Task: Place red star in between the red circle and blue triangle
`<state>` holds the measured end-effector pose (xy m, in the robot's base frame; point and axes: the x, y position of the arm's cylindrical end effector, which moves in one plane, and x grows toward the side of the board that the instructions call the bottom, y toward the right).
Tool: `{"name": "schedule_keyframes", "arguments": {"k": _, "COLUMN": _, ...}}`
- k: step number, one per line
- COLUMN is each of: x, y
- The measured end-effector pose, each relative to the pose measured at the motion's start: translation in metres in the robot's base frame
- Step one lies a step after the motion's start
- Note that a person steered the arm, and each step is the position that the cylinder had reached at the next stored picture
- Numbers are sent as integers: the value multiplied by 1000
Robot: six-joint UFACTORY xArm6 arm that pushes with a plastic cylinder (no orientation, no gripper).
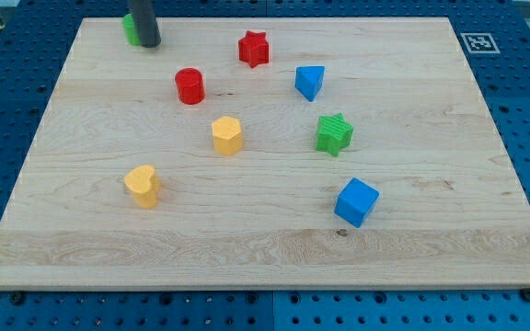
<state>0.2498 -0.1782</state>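
Note:
The red star (254,49) lies near the view's top, above and between the red circle (190,85) at its lower left and the blue triangle (309,82) at its lower right. My tip (148,42) stands at the top left of the wooden board (449,193), well to the left of the red star and above-left of the red circle. It touches or partly hides a green block (131,28) there.
A yellow hexagon (227,135) sits below the red circle. A green star (334,134) sits below the blue triangle. A yellow heart (143,186) lies lower left, a blue cube (355,202) lower right. A marker tag (478,42) is outside the top right corner.

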Motion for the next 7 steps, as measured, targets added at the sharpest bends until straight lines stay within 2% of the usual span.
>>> {"name": "schedule_keyframes", "arguments": {"k": 3, "x": 12, "y": 49}}
{"name": "schedule_keyframes", "arguments": {"k": 4, "x": 32, "y": 67}}
{"name": "schedule_keyframes", "arguments": {"k": 5, "x": 3, "y": 68}}
{"name": "schedule_keyframes", "arguments": {"k": 6, "x": -18, "y": 116}}
{"name": "schedule_keyframes", "arguments": {"k": 7, "x": -18, "y": 166}}
